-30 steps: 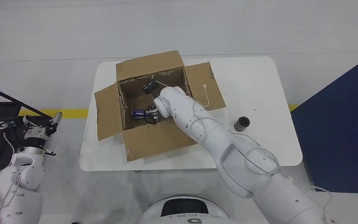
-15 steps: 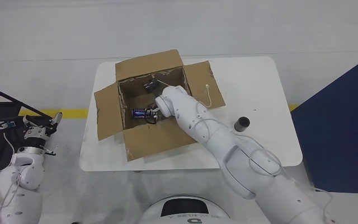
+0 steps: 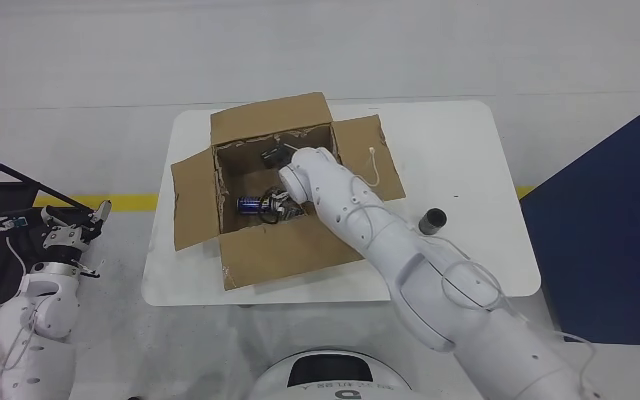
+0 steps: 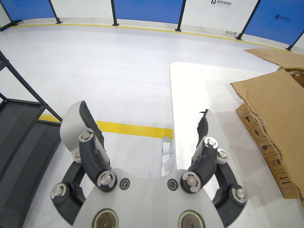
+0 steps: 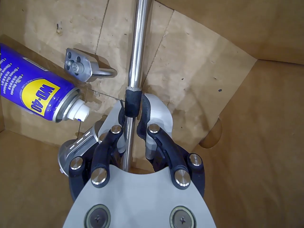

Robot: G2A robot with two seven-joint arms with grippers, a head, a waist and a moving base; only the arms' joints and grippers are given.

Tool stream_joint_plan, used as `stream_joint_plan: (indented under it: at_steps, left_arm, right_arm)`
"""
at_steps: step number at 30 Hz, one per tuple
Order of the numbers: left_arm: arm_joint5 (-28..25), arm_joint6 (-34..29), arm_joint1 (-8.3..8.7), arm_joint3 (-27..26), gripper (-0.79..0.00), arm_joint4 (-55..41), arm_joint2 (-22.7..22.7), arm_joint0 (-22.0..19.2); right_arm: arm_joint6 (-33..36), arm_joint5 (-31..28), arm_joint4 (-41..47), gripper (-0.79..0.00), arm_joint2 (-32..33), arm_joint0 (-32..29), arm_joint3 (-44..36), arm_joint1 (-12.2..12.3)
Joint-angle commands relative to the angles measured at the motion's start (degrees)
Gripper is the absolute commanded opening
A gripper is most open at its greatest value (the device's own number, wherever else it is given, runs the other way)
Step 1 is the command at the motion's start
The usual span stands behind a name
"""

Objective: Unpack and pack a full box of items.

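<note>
An open cardboard box [image 3: 195, 200] stands on the white table [image 3: 450, 150]. My right gripper [image 5: 133, 110] is down inside the box, slightly open around a shiny metal rod [image 5: 139, 41] with a black band. A blue spray can [image 5: 33, 86] lies on the box floor [image 5: 190, 77] beside it, seen from above as the blue spray can [image 3: 248, 203]. A small metal clamp [image 5: 79, 66] with a U-bolt lies between can and rod. A dark item [image 3: 270, 155] rests at the box's far side. My left gripper [image 4: 144, 119] hangs open off the table's left edge, holding nothing.
A black cylinder [image 3: 432, 220] stands on the table right of the box. A white cord [image 3: 368, 170] lies over the right flap. A black rack [image 4: 19, 129] stands on the floor left of the table.
The box has shifted slightly and the right arm has edged a little to the right; the left arm has not moved.
</note>
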Motion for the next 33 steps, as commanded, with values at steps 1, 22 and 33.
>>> stream_joint_plan:
  at_steps: [1,22,33]
  left_arm:
    - [0.0,0.0,0.00,0.0,0.000,0.0,0.0,0.0]
    - [0.0,0.0,0.00,0.0,0.000,0.0,0.0,0.0]
    - [0.0,0.0,0.00,0.0,0.000,0.0,0.0,0.0]
  right_arm:
    - [0.1,-0.3,0.1,-0.625,-0.1,0.4,1.1,-0.4]
    - [-4.2,-3.5,2.2,-0.600,0.0,3.8,11.3,-4.0]
    - [-5.7,-3.7,2.0,-0.646,-0.4,4.3,14.2,-5.6]
